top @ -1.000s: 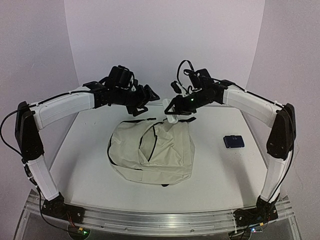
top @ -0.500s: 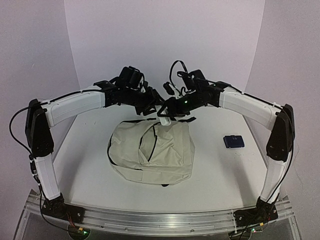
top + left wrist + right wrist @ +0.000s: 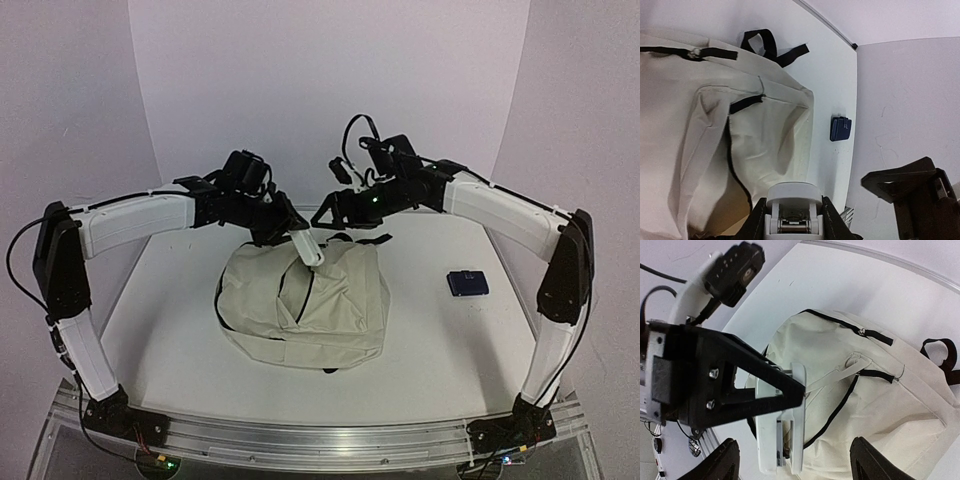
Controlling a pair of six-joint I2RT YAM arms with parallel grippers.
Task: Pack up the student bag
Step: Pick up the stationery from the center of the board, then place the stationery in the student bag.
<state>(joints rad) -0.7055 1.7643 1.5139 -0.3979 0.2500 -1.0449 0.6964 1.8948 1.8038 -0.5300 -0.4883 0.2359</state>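
Left end effector point(image 3: 298, 236): clamped on white plastic block point(image 3: 311, 249), held over far edge of student bag point(image 3: 320, 310). Bag lying flat, centre of table point(image 3: 170, 330). Right end effector point(image 3: 322, 214): fingers wide apart, empty, just beside block. Far right on table: small blue case point(image 3: 467, 283).

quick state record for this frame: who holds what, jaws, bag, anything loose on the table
left gripper: jaws shut on white stapler, held above the bag's far end
right gripper: jaws open, empty, close beside the stapler
student bag: cream, lying flat mid-table
loose item: small dark blue case on the table, right of the bag, not touching it
packing status: stapler not yet in the bag
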